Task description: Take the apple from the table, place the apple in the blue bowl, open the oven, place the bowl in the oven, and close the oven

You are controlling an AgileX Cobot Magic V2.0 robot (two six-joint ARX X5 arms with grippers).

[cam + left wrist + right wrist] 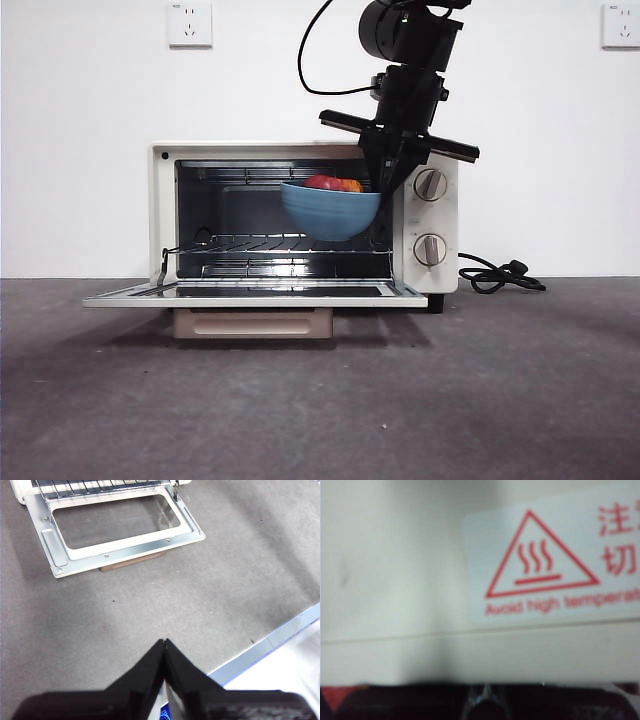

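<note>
Table (500,400): dark grey, fills the lower third of the front view; white wall behind with two sockets (190,23) in the upper corners. Oven (440,215): centre frame, door (250,293) folded down flat, wire rack (280,243) exposed, black cord (500,275) coiled at lower right of the housing. Right gripper (385,180): descends from the top centre, in front of the oven's upper right edge, clenched on the right rim of the bowl (330,212). Bowl hangs inside the cavity, above the rack, not touching it. Apple (332,183) sits in the bowl, just left of the gripper. Right wrist view: the oven's top and a heat warning label (550,560), blurred. Left gripper (164,647): jaws pressed together, empty, over bare table, well apart from the door.
</note>
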